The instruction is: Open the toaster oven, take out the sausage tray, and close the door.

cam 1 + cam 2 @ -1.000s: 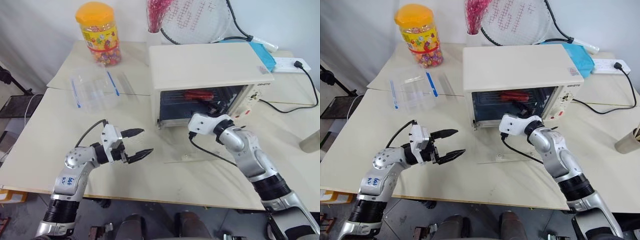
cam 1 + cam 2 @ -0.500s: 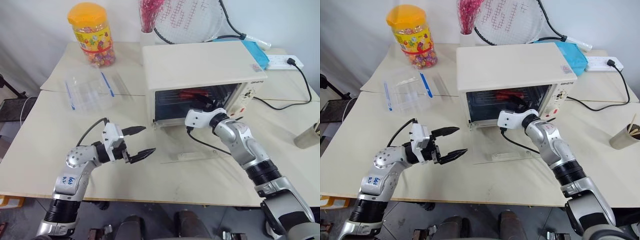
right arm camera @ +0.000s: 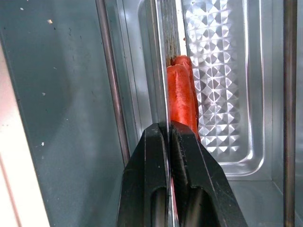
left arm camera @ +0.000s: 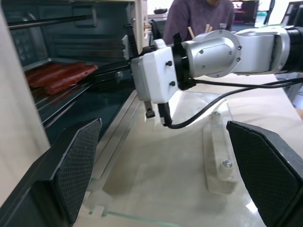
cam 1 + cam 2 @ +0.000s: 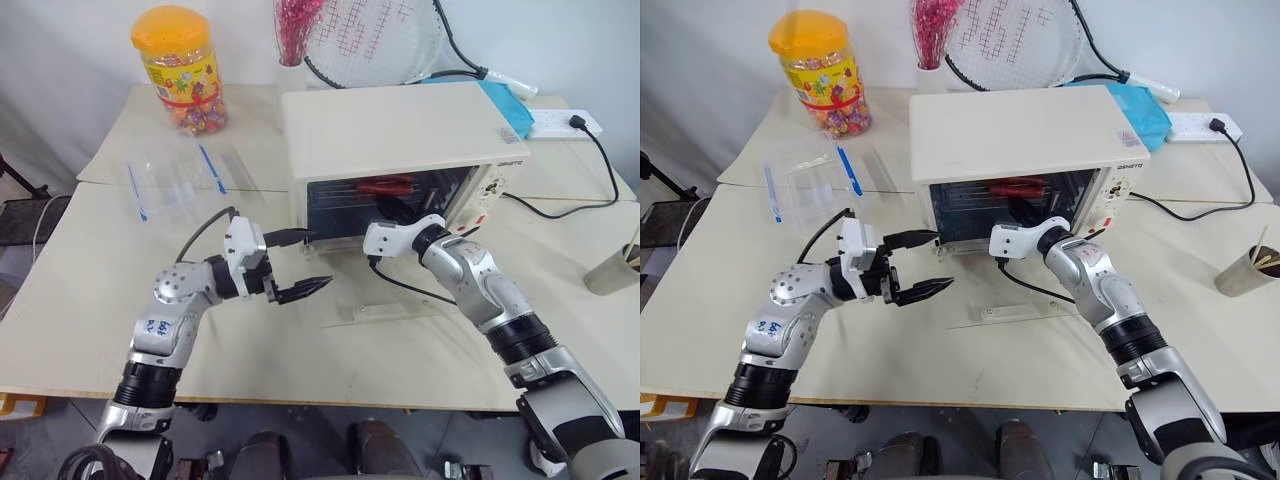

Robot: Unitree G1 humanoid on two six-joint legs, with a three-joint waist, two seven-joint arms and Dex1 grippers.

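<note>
The cream toaster oven [image 5: 400, 130] stands on the table with its glass door [image 5: 400, 298] swung down flat and the bar handle [image 5: 1010, 312] nearest me. Inside lies the sausage tray [image 3: 222, 94], a shiny metal pan with red sausages [image 3: 182, 90] on a wire rack. My right gripper [image 5: 392, 210] reaches into the oven's mouth and is shut on the tray's thin front edge [image 3: 165, 71]. Off the oven's front left corner, my left gripper [image 5: 318, 260] hangs open above the table with nothing in it.
A clear plastic box [image 5: 175, 178] with blue strips and an orange-lidded candy jar [image 5: 178, 65] stand at the back left. A racket [image 5: 375, 35] leans behind the oven. A black cord [image 5: 545, 210] runs right to a power strip [image 5: 575, 122]; a cup [image 5: 612, 268] stands far right.
My right gripper's fingers have closed on the tray's edge inside the oven. The left arm has risen and moved right, closer to the oven's front left corner.
</note>
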